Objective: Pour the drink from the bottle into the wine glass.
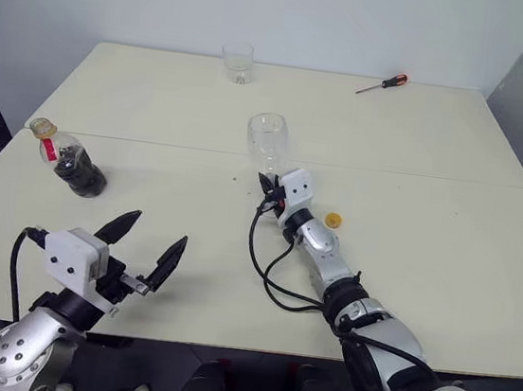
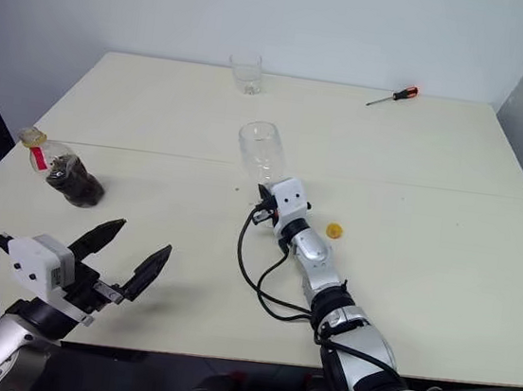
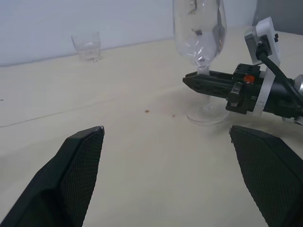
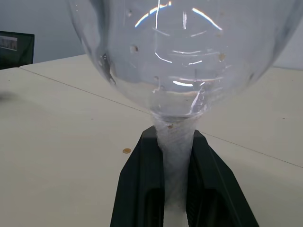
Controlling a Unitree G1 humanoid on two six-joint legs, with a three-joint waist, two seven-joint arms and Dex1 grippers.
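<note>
The clear stemmed wine glass [image 1: 267,137] stands upright near the middle of the table, its bowl empty. My right gripper [image 1: 268,185] reaches in low from the near side, its two black fingers [image 4: 142,179] pressed against the thin stem, shut on it just under the bowl. The small bottle [image 1: 70,164] sits at the table's left, with a red label strip by its yellowish neck and the dark drink [image 1: 82,176] pooled in its body. My left gripper [image 1: 157,229] hovers open and empty over the front left of the table, well short of the bottle.
A short clear tumbler [image 1: 237,62] stands at the far edge and a red-handled screwdriver [image 1: 382,83] lies at the back right. A small yellow round cap [image 1: 333,221] rests beside my right arm. A black cable [image 1: 266,272] loops off that arm.
</note>
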